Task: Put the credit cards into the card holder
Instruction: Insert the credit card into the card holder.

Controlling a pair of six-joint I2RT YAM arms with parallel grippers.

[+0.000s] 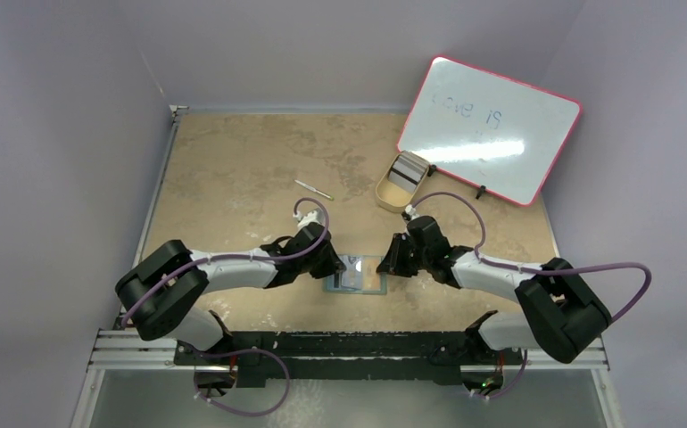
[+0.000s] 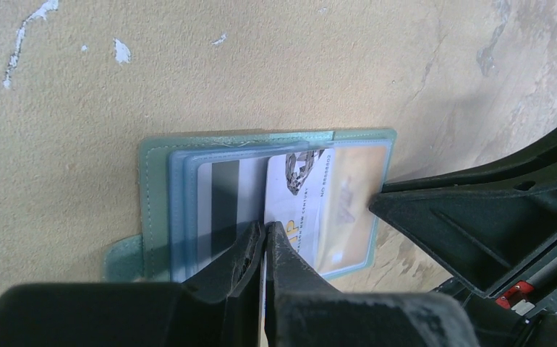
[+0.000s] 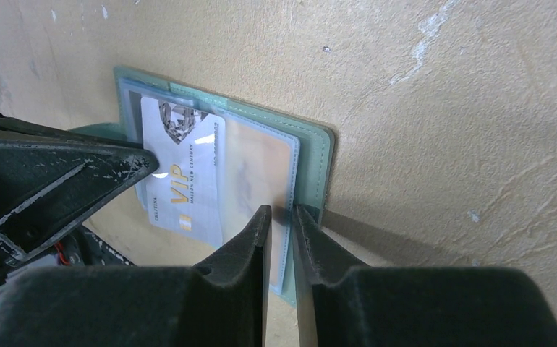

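Note:
The card holder [image 1: 359, 278] [image 2: 156, 195] lies open on the table between both grippers. A white credit card [image 2: 312, 191] [image 3: 185, 181] with gold lettering sits partly under its clear pocket. My left gripper [image 2: 265, 230] [image 1: 333, 266] is shut on that card's near edge. A card with a dark band [image 2: 221, 191] fills the left pocket. My right gripper [image 3: 281, 211] [image 1: 386, 265] has its jaws a narrow gap apart over the holder's right edge [image 3: 315, 155]. Whether they pinch it is unclear. More credit cards [image 1: 404, 171] are stacked in a tray.
The beige tray [image 1: 383, 194] stands behind the right arm, against a pink-edged whiteboard [image 1: 490, 129] at the back right. A thin pen [image 1: 313, 189] lies behind the left arm. The two grippers' fingers are about half the holder's width apart.

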